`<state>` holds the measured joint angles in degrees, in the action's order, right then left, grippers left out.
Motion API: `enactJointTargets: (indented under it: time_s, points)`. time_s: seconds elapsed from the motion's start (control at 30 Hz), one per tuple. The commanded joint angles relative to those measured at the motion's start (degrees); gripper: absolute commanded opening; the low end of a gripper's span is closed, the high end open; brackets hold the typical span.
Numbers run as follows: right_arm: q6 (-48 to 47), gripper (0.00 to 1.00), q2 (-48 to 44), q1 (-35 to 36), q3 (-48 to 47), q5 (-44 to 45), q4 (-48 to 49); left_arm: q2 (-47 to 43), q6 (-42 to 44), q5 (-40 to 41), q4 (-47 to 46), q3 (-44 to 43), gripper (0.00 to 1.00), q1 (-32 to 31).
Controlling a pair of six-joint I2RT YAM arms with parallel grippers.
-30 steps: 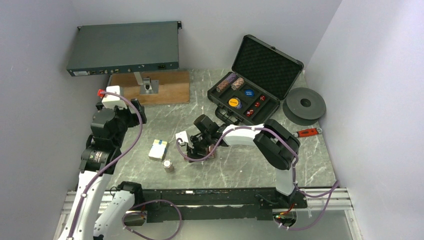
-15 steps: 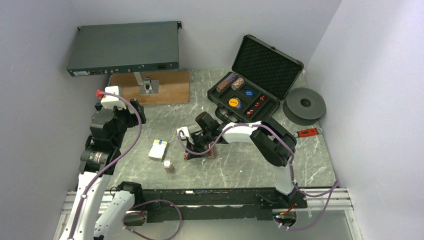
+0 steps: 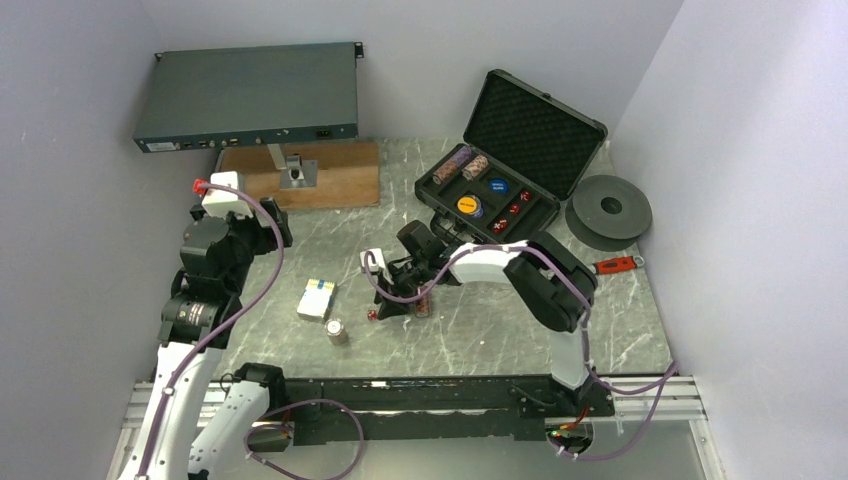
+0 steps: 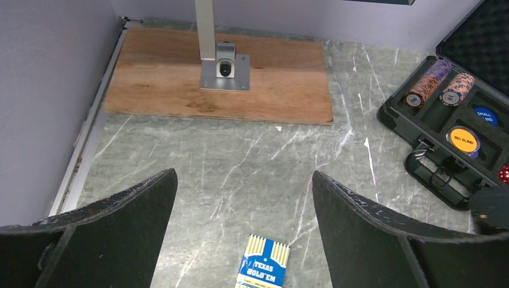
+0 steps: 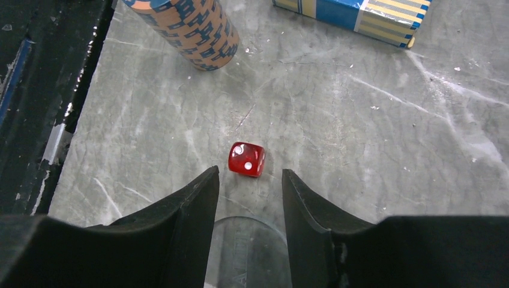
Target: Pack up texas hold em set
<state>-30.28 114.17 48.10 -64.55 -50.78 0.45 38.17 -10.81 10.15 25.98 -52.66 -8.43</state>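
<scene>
The black case (image 3: 432,192) stands open at the back right, holding two chip rolls (image 3: 460,163), a blue button (image 3: 497,186), a yellow button (image 3: 468,205) and red dice (image 3: 512,210). On the table lie the blue-white card box (image 3: 317,298), a loose chip roll (image 3: 336,330) and one red die (image 3: 372,315). My right gripper (image 5: 250,177) is open and low over the table. The die (image 5: 246,159) lies just beyond its fingertips, not between them. Another chip roll, with a clear round end (image 5: 249,252), is between the fingers. My left gripper (image 4: 243,180) hangs wide open above the card box (image 4: 264,273).
A flat grey electronics box (image 3: 248,97) stands on a post over a wooden board (image 3: 330,180) at the back left. A black round disc (image 3: 608,210) and a red-handled tool (image 3: 615,265) lie right of the case. Walls close in on both sides.
The right gripper has turned slightly and its jaws stand narrower. The red die now lies bare on the table ahead of its tips. The left arm is still.
</scene>
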Motion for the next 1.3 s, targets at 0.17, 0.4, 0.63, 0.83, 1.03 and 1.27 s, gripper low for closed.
enactJointTargets:
  time_s: [0.17,0.4,0.63,0.83,1.03,1.27]
  points:
    - [9.0,0.55,-18.3,-0.3,-1.0,4.7,-1.9,4.7,0.1,-10.3,2.0,-1.2,0.88,-0.1]
    - [29.7,0.71,-33.4,-0.3,0.2,32.1,-1.9,13.2,-0.5,-12.0,11.6,-4.0,0.89,-9.7]
    - [40.4,0.89,-44.4,-1.3,-5.5,64.0,-17.1,20.6,-4.9,-12.0,16.0,-4.1,0.83,-18.7]
    - [49.6,0.94,-53.1,-8.5,-2.8,71.4,-18.0,26.4,-8.5,-10.4,16.1,-3.4,0.76,-25.7]
    - [53.3,0.98,-53.7,-12.8,-1.1,80.7,-20.3,31.8,-11.5,-9.5,11.8,-1.0,0.68,-30.1]
    - [55.1,0.98,-53.4,-19.0,2.1,73.9,-20.2,40.5,-15.4,-7.8,11.3,-1.2,0.63,-32.6]
